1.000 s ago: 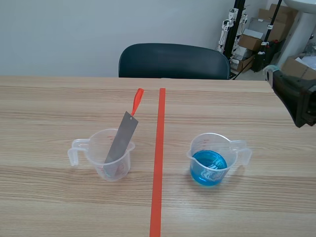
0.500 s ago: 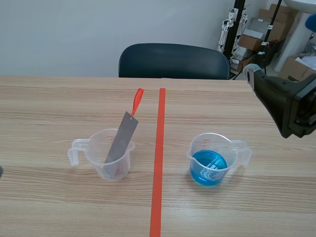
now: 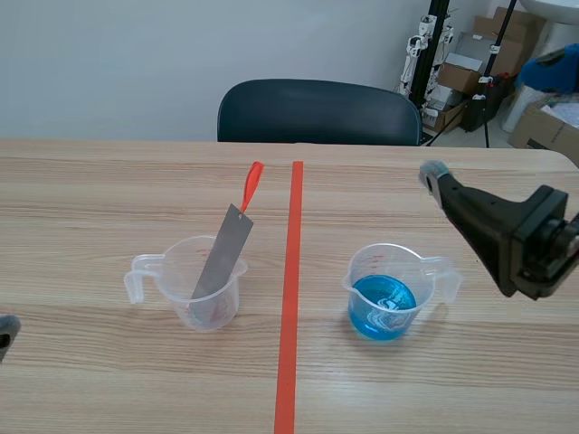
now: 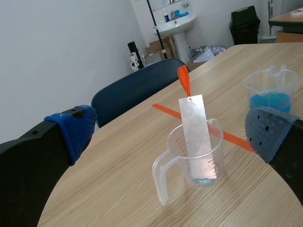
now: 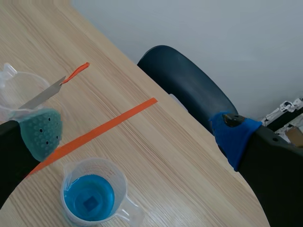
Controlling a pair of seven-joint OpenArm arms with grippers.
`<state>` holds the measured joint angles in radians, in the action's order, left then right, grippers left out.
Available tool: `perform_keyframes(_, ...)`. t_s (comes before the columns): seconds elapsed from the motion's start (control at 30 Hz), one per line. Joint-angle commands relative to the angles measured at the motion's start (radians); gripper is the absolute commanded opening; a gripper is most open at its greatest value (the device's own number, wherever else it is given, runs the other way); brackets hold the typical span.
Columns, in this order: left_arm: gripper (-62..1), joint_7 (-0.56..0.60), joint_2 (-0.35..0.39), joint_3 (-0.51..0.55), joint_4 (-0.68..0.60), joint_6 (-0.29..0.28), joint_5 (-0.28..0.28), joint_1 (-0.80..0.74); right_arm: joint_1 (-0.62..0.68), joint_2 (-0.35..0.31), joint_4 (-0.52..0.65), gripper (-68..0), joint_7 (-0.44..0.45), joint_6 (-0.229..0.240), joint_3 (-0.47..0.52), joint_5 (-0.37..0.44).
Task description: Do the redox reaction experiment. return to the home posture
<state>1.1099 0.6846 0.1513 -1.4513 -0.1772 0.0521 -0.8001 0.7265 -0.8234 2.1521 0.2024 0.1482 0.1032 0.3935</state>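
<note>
A clear beaker [image 3: 194,291] left of the orange tape line holds a grey metal strip [image 3: 220,262] with an orange tag [image 3: 252,184], leaning toward the line. To the right of the line is a second beaker [image 3: 387,291] with blue liquid. My right gripper [image 3: 493,122] hangs open above and to the right of the blue beaker [image 5: 92,196]. From the left wrist, the strip [image 4: 195,125] and its beaker [image 4: 196,158] lie ahead between my open left gripper's pads [image 4: 73,130]. Only a fingertip [image 3: 4,333] of that gripper shows in the scene view.
A dark blue chair [image 3: 317,108] stands at the table's far edge. Cardboard boxes [image 3: 470,63] and stands crowd the back right of the room. The table's right edge [image 3: 565,158] curves away close to my right arm.
My right arm has swung left toward the blue beaker. A tip of my left gripper has appeared at the scene's left edge. Beakers and strip are unmoved.
</note>
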Motion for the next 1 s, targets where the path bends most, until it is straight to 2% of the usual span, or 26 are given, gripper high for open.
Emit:
perform_keyframes(0.0, 1.4, 0.002, 0.0, 0.008, -0.017, 0.004, 0.008, 0.005, -0.006, -0.005, 0.036, 0.4, 0.001, -0.003, 0.007, 0.01)
perform_keyframes(0.23, 1.4, -0.011, 0.001, 0.008, -0.017, 0.004, -0.001, 0.009, -0.006, -0.002, 0.051, 0.4, -0.009, -0.002, 0.007, 0.01)
perform_keyframes(0.4, 1.4, -0.034, 0.009, 0.008, -0.017, 0.004, -0.082, 0.042, -0.006, -0.002, 0.051, 0.4, -0.009, -0.002, 0.007, 0.01)
perform_keyframes(0.77, 1.4, -0.082, 0.088, 0.008, -0.017, 0.003, -0.109, 0.123, -0.006, -0.002, 0.051, 0.4, -0.005, -0.002, 0.007, 0.01)
perform_keyframes(0.97, 1.4, -0.083, 0.098, 0.008, -0.017, 0.003, -0.124, 0.125, -0.006, -0.002, 0.051, 0.4, -0.005, -0.002, 0.007, 0.01)
